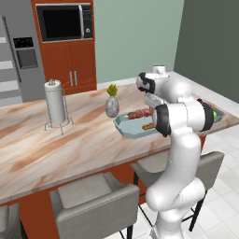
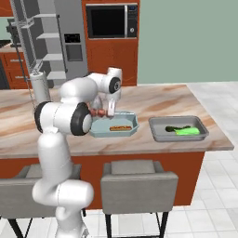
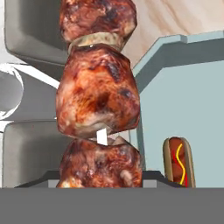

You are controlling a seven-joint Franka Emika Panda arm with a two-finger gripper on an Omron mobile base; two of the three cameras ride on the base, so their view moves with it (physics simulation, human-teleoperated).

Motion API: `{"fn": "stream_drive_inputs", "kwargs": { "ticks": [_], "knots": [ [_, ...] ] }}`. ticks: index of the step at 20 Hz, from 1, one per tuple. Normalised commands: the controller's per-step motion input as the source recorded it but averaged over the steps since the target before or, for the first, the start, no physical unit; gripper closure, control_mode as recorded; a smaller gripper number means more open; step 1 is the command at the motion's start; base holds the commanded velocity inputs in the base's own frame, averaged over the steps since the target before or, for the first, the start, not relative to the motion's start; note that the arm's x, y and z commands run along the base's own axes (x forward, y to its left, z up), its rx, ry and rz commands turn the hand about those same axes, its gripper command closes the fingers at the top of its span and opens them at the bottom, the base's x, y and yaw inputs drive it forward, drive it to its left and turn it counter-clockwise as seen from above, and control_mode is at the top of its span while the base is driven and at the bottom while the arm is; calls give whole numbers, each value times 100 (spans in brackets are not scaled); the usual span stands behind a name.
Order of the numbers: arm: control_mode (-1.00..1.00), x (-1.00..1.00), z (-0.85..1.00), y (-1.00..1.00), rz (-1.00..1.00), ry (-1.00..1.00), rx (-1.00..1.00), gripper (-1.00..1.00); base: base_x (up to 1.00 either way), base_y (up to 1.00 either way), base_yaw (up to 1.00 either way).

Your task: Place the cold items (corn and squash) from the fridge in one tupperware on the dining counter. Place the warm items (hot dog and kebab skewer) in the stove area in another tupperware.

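Observation:
My gripper (image 1: pixel 150 106) is shut on the kebab skewer (image 1: pixel 140 114), a row of dark red meat chunks, and holds it just above the far left part of the pale blue octagonal tupperware (image 1: pixel 125 127) on the dining counter (image 1: pixel 70 144). The hand view has the kebab skewer (image 3: pixel 98 100) close up between the fingertips (image 3: pixel 153 178). The hot dog (image 2: pixel 120 128) lies inside that tupperware (image 2: pixel 132 122). To its right, the grey rectangular tupperware (image 2: pixel 158 130) holds the corn and the squash.
A paper towel holder (image 1: pixel 56 103) and a small vase with a plant (image 1: pixel 112 103) stand on the counter to the left of the trays. Grey stools (image 1: pixel 93 198) sit under the counter's near edge. The fridge (image 2: pixel 51 44) stands open behind, beside a microwave (image 2: pixel 111 21).

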Motion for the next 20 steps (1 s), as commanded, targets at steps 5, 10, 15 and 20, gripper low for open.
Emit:
{"fn": "stream_drive_inputs", "kwargs": {
  "ticks": [5,10,15,20],
  "knots": [
    [-100,90,-54,0,1,-23,2,100,0,0,0],
    [-100,66,-49,0,0,-24,-3,100,0,0,0],
    [-100,2,-18,4,0,-13,-8,100,0,0,0],
    [-100,0,-23,2,0,1,-7,100,0,0,0]
  ]
}}
